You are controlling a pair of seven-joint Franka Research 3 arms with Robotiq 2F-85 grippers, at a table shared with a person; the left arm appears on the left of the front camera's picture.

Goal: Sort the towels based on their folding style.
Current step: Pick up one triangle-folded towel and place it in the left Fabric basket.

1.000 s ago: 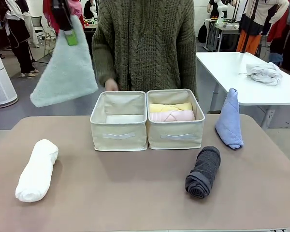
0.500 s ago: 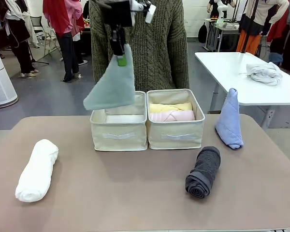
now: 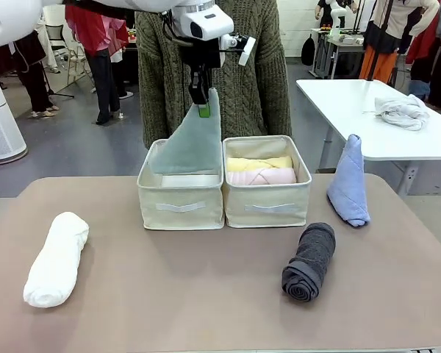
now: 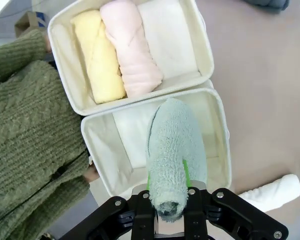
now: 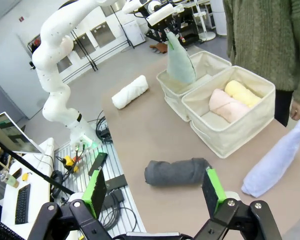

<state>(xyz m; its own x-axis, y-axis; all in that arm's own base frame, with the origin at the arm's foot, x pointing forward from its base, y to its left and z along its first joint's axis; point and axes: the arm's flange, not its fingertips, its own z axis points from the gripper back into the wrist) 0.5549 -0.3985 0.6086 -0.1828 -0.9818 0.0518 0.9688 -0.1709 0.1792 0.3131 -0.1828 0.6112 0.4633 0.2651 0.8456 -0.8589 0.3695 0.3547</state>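
Observation:
My left gripper (image 3: pixel 203 110) is shut on the tip of the mint green cone towel (image 3: pixel 191 143), which hangs with its wide end inside the left beige bin (image 3: pixel 180 207). From the left wrist the towel (image 4: pixel 172 150) hangs straight down over that bin. The right bin (image 3: pixel 268 207) holds a yellow roll (image 3: pixel 259 162) and a pale pink roll (image 3: pixel 263 176). A white roll (image 3: pixel 56 257) lies front left, a dark grey roll (image 3: pixel 309 261) front right, and a light blue cone (image 3: pixel 348 182) stands right of the bins. My right gripper (image 5: pixel 153 192) is open, held high off to the side and facing the dark grey roll (image 5: pixel 177 171).
A person in a green knit sweater (image 3: pixel 220 66) stands right behind the bins, one hand (image 5: pixel 296 109) hanging near the right bin. A white table (image 3: pixel 382 140) at the back right carries a shapeless cloth bundle (image 3: pixel 401 110).
The left arm swung the mint green towel from high at the far left over to the left bin and lowered its wide end in. The person's hand drew back from the bin.

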